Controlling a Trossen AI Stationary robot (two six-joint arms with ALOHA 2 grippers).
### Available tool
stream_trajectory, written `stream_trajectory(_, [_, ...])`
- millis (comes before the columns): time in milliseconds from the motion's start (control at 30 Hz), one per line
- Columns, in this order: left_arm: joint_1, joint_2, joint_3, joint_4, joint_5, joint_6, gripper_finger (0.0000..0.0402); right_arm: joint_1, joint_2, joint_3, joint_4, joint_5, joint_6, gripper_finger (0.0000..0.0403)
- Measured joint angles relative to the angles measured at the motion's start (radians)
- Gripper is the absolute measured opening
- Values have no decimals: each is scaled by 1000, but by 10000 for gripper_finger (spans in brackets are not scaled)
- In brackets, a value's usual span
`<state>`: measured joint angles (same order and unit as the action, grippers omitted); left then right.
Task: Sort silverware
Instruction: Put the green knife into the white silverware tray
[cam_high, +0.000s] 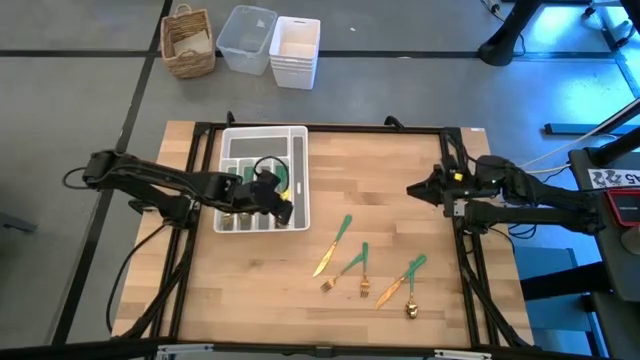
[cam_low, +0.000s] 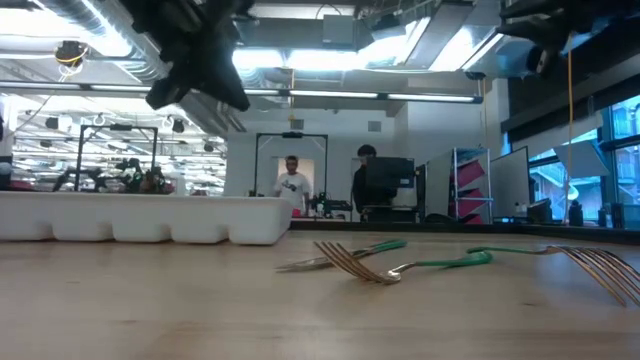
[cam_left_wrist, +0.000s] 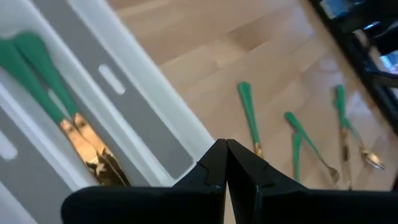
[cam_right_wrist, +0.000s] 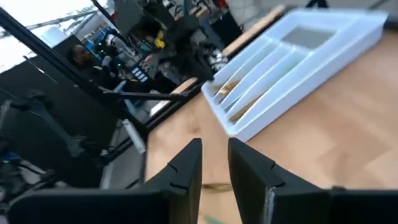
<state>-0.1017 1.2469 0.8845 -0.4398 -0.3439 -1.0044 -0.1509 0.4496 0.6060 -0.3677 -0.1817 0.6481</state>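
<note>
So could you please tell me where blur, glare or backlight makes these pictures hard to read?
Low view: bright ceiling lights leave the left arm a dark silhouette; the near fork is soft. Left wrist view: green handles in the tray are smeared, and the gold heads glare. Right wrist view: blurred throughout. High view: evenly lit; loose silverware reads clearly.

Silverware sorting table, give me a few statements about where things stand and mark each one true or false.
1. The left hand hangs over the white tray, shut and empty. True.
2. Loose silverware lies on the table outside the tray. True.
3. The right hand grips a fork. False: it holds nothing, off at the table's right side.
4. The tray has no cutlery in it. False: green-handled pieces already lie in one compartment.
</note>
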Motion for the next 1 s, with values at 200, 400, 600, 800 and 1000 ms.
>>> stream_trajectory(200, [0,-130,0,-54,0,142,0,1,104,1,22,-42,203,81])
stream_trajectory(400, [26,-320,0,-295,-3,268,1,55,279,1,161,-11,379,81])
stream_trajectory(600, [70,-565,0,-536,63,351,1,227,516,21,486,181,555,81])
stream_trajectory(800, [70,-777,-10,-566,134,351,1,355,745,186,431,315,620,81])
stream_trajectory(1000, [70,-840,-10,-568,135,332,1,433,953,414,144,355,790,81])
